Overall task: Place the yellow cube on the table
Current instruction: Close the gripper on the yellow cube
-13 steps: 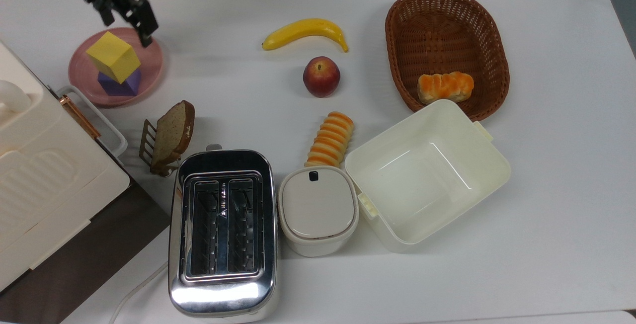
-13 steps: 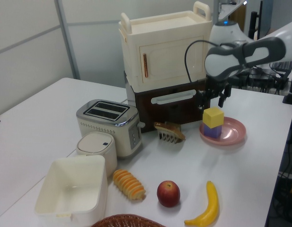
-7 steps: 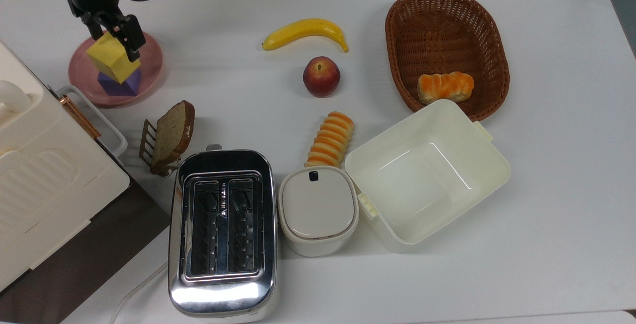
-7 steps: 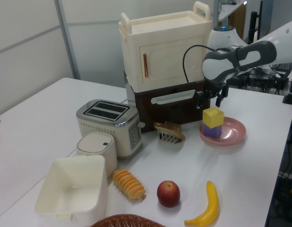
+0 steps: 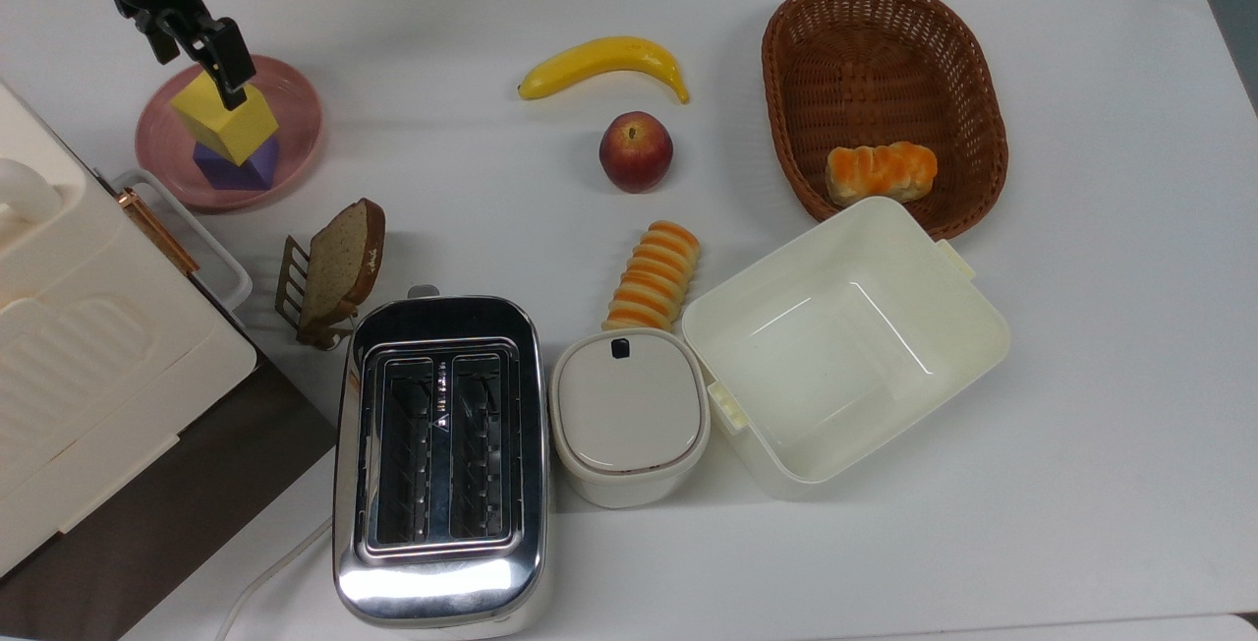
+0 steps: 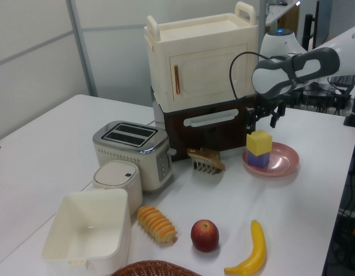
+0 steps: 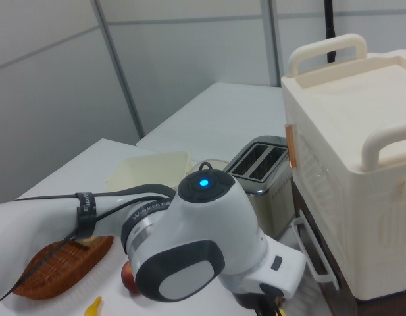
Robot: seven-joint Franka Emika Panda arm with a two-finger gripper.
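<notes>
Yellow cube (image 5: 224, 120) sat stacked on the purple cube (image 5: 239, 164), both on the pink plate (image 5: 295, 125), not yet on the table (image 5: 1081, 376). Over the last second the gripper (image 5: 193, 49) had swung in from beside the plate to hang above the cube, fingers spread and empty, so I judged a grasp was next.

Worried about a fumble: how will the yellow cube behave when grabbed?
The yellow cube looks stiff, with flat matte faces, so probably easy to grip. It sits skewed on the purple cube, so a nudge might tip it onto the pink plate.
</notes>
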